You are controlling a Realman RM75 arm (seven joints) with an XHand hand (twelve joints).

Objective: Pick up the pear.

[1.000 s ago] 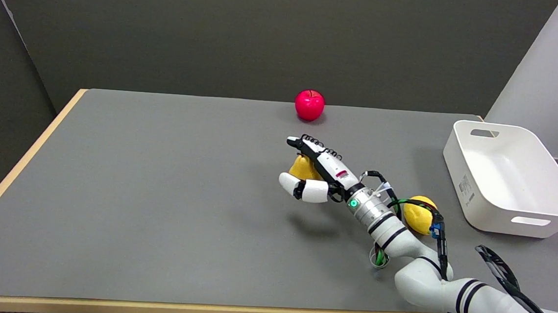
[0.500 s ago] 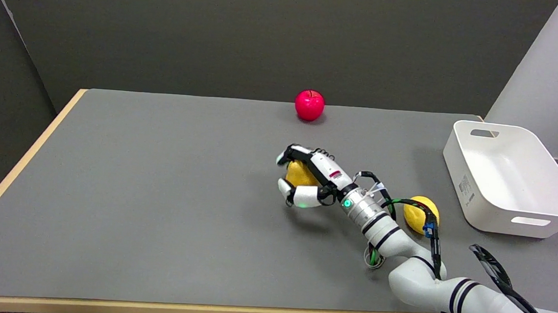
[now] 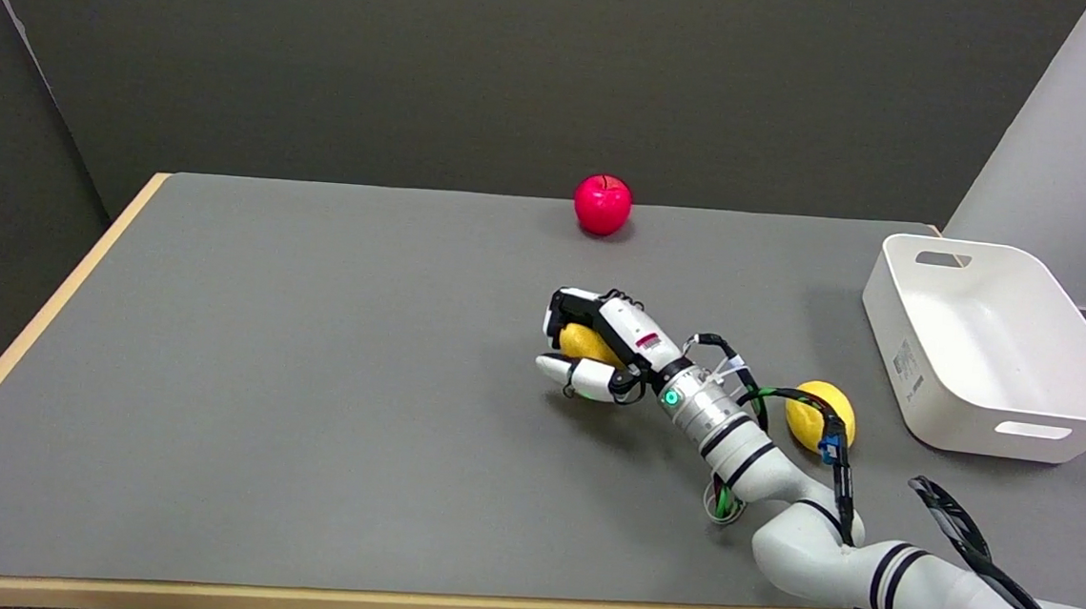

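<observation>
The right hand [image 3: 597,347] has its fingers [image 3: 567,308] curled over the top and far side of the pear [image 3: 583,343], with the white thumb lying along the pear's near side, so the yellow fruit is wrapped between them and only a patch of it shows. The hand is closed about the pear and grips it. Whether the pear sits on the table [image 3: 309,374] or hangs just clear of it cannot be told; a small shadow lies on the grey top right beneath the hand.

Taking the pear as the landmark: the right arm [image 3: 822,553] runs from it toward the near right, wrist ringed in black with a green light showing, and leaves the view at the lower right corner. A lemon [image 3: 817,414] lies to the right of the pear, beyond the wrist, partly crossed by a black cable. Further right of the pear, at the table's right edge, stands a white bin [image 3: 975,411] with handle slots in its walls. A red apple [image 3: 603,204] stands behind the pear, well apart from it, close to the table's far edge.
</observation>
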